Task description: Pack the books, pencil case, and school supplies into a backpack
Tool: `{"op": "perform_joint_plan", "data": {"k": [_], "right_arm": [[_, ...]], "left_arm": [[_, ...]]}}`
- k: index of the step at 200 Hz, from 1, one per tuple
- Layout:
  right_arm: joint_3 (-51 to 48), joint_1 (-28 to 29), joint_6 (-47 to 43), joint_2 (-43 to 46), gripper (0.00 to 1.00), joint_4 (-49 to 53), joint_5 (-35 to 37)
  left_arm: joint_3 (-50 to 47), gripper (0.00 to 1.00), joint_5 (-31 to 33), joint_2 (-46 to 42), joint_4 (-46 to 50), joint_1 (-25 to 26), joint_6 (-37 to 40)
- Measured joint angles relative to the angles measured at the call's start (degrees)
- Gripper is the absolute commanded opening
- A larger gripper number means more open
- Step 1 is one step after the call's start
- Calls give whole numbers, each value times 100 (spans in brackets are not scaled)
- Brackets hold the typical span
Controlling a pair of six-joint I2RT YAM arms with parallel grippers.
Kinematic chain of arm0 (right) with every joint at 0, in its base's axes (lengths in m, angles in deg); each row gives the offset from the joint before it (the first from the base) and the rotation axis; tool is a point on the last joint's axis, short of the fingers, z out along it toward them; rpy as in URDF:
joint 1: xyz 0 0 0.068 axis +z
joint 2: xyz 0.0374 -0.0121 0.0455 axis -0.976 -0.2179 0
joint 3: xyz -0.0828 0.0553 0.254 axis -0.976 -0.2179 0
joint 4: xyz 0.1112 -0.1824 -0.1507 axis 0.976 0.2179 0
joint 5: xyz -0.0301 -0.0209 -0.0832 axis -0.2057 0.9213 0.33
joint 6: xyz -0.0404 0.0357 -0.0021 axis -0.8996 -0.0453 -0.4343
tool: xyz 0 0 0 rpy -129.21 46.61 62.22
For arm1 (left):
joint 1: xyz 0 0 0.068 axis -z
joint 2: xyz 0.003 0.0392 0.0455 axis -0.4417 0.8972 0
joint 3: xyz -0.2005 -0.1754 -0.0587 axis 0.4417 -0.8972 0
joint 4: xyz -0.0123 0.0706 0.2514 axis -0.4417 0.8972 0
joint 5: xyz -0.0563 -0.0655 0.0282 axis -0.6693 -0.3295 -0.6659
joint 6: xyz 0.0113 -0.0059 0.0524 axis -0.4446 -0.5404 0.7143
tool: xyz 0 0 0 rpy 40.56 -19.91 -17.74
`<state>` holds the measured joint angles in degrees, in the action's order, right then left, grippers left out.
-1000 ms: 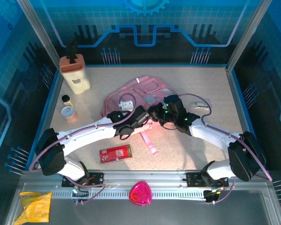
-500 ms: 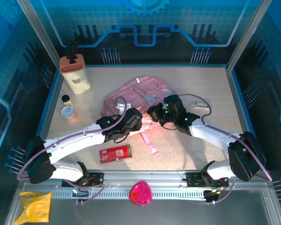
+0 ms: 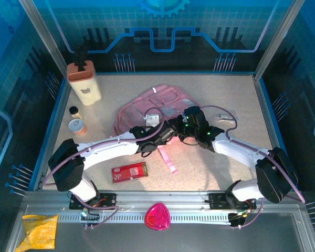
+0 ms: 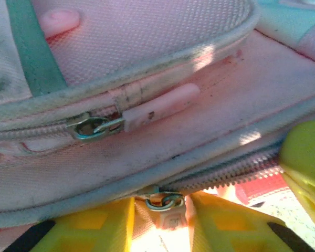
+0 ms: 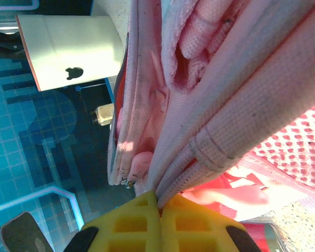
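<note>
At the backpack (image 3: 163, 100), right gripper (image 5: 160, 200) pinches its edge; left gripper (image 4: 160, 209) narrowly straddles the zip (image 4: 166, 201) (grip unclear); unzipping: clamp, then pull.

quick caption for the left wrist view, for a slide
Left gripper with yellow fingers flanking the lower zip pull of the pink backpack, a second slider on the zip above.

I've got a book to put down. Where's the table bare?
Bare: the far right corner, right of the backpack; and the near strip right of the pencil case. Crowded: the left edge, with the box and jars.
</note>
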<state>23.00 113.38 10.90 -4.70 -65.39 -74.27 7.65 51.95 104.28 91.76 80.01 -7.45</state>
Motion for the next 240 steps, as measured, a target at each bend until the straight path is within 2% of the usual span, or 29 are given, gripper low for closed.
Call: {"op": "perform_joint_plan", "data": {"k": [18,43,77,134,172,201,217,240], "right_arm": [[0,0,2,0,0,-31,13],[0,0,2,0,0,-55,7],[0,0,2,0,0,-144,-76],[-2,-83,-7,4,0,-160,-393],[-2,-452,-28,160,0,-251,-247],[-9,-407,-114,162,0,-249,-227],[-33,-212,-168,164,23,-177,-164],[-216,175,-229,195,45,-98,-70]], "left_arm": [[37,18,76,28,33,-2,15],[35,15,103,9,7,-7,114],[-168,0,-55,-278,-142,-105,273],[-793,0,-667,-863,-520,-433,603],[-1523,0,-901,-1121,-236,-1005,741],[-1692,0,-1080,-1335,-212,-1099,887],[-1683,0,-1231,-1469,-304,-1099,909],[-1646,0,-1408,-1480,-328,-1099,964]]}}
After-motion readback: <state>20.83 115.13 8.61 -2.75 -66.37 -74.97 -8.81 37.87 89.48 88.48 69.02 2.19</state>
